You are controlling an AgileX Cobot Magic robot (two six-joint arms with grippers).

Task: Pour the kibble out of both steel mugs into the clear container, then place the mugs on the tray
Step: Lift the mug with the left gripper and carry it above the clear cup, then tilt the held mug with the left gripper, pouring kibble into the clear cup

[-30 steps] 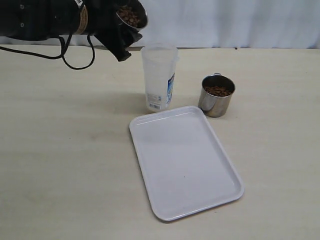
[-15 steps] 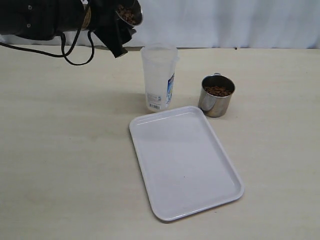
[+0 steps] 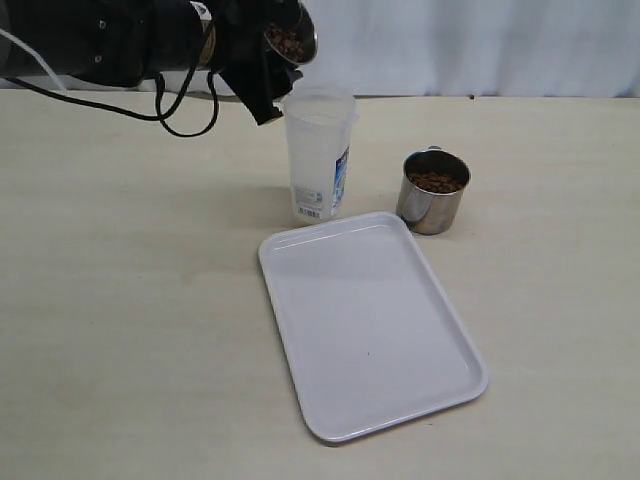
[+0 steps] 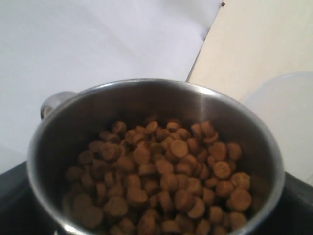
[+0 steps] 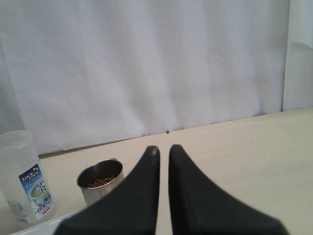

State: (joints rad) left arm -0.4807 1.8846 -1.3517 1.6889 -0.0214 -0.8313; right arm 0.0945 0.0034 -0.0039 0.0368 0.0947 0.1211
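My left gripper (image 3: 272, 62) is shut on a steel mug (image 3: 292, 40) and holds it tilted in the air, just above the left rim of the clear container (image 3: 318, 150). In the left wrist view this mug (image 4: 146, 98) is full of brown kibble (image 4: 161, 176), and the container's rim (image 4: 288, 112) shows beyond it. The second steel mug (image 3: 434, 192) stands on the table right of the container with kibble inside. The white tray (image 3: 400, 400) lies in front of both. My right gripper (image 5: 164, 149) is shut on nothing, away from the second mug (image 5: 100, 183).
A white curtain (image 3: 480, 45) hangs behind the table's far edge. Black cables (image 3: 170, 110) droop from the left arm over the table. The pale table (image 3: 120, 300) stretches left and right of the tray.
The left arm has carried the mug to the right. It was left of the container; now it hangs at the container's rim. The right gripper stays shut.
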